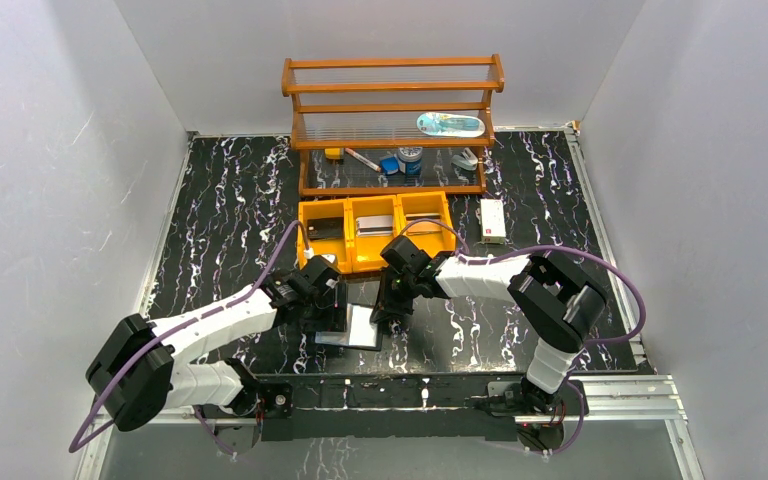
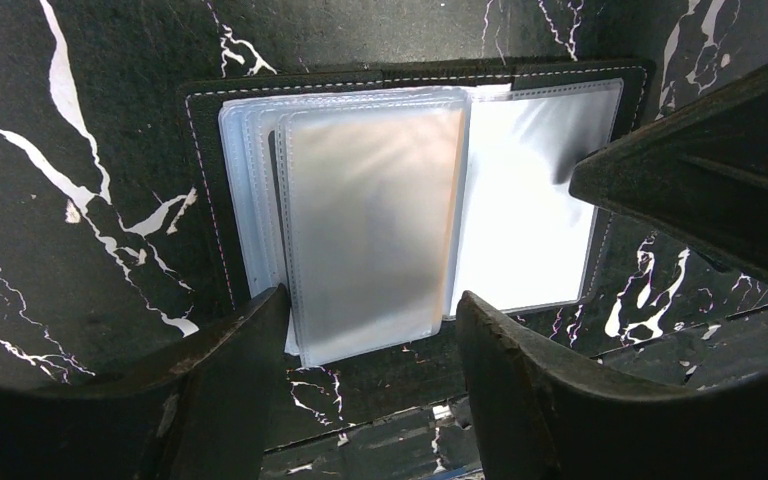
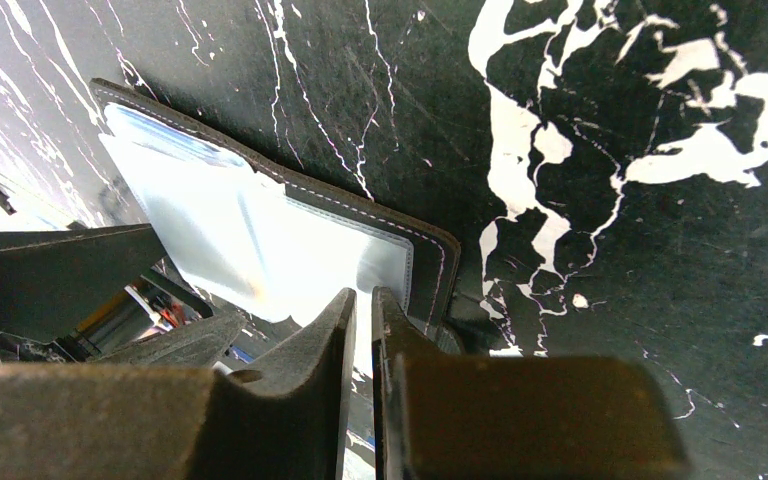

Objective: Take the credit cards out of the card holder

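The card holder (image 1: 360, 322) lies open on the black marble table between my two arms. Its black cover frames pale frosted plastic sleeves (image 2: 375, 220). My left gripper (image 2: 372, 300) is open, one finger on each side of the near edge of the left stack of sleeves. My right gripper (image 3: 363, 295) is shut, its tips set down on the holder's right panel (image 3: 260, 240) near the stitched edge. One of its fingers (image 2: 700, 180) shows over that panel in the left wrist view. No credit cards show plainly; I cannot tell whether the sleeves hold any.
A yellow three-compartment bin (image 1: 375, 198) stands just behind the holder with flat things in its compartments. Behind it is a wooden shelf rack (image 1: 390, 120) with small items. A white box (image 1: 493, 220) lies right of the bin. Grey walls enclose the table.
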You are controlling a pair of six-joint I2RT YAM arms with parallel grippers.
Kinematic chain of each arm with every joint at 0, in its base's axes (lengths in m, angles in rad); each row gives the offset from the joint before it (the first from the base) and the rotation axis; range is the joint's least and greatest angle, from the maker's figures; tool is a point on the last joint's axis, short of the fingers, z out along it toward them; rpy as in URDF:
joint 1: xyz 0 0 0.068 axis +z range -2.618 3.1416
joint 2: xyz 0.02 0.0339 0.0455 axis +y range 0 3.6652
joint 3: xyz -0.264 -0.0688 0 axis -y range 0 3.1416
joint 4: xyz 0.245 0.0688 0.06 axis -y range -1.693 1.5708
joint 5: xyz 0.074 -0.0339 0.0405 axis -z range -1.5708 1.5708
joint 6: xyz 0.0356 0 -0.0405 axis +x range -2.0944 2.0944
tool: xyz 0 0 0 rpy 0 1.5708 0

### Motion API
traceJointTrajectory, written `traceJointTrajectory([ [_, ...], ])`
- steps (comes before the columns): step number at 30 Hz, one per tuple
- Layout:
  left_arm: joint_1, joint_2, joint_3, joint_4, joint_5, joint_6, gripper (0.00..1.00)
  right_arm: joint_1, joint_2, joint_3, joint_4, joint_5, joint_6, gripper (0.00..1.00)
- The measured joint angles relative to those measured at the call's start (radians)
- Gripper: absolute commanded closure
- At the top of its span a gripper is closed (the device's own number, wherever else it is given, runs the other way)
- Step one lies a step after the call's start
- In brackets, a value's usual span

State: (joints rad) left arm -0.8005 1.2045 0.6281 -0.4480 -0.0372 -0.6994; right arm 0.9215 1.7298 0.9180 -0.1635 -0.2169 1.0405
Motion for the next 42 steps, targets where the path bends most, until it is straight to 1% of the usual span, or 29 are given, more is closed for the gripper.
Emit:
traceJointTrajectory([
  [8,0.0,-0.023,0.005,-0.018,-0.013,0.0,0.35,0.0,0.0,0.0,0.0,0.0,0.0,0.8],
  [12,0.0,-0.025,0.031,-0.057,-0.046,0.002,0.35,0.0,0.0,0.0,0.0,0.0,0.0,0.8],
  [17,0.0,-0.031,0.041,-0.059,-0.051,0.005,0.35,0.0,0.0,0.0,0.0,0.0,0.0,0.8],
  [24,0.0,-0.012,0.013,0.023,0.015,-0.004,0.36,0.0,0.0,0.0,0.0,0.0,0.0,0.8],
  [29,0.0,0.008,0.003,0.052,0.028,-0.009,0.36,0.0,0.0,0.0,0.0,-0.001,0.0,0.8],
  [35,0.0,0.003,0.005,0.046,0.026,-0.008,0.36,0.0,0.0,0.0,0.001,-0.002,0.0,0.8],
  [42,0.0,-0.013,0.017,0.004,-0.01,0.002,0.35,0.0,0.0,0.0,0.001,-0.002,0.0,0.8],
])
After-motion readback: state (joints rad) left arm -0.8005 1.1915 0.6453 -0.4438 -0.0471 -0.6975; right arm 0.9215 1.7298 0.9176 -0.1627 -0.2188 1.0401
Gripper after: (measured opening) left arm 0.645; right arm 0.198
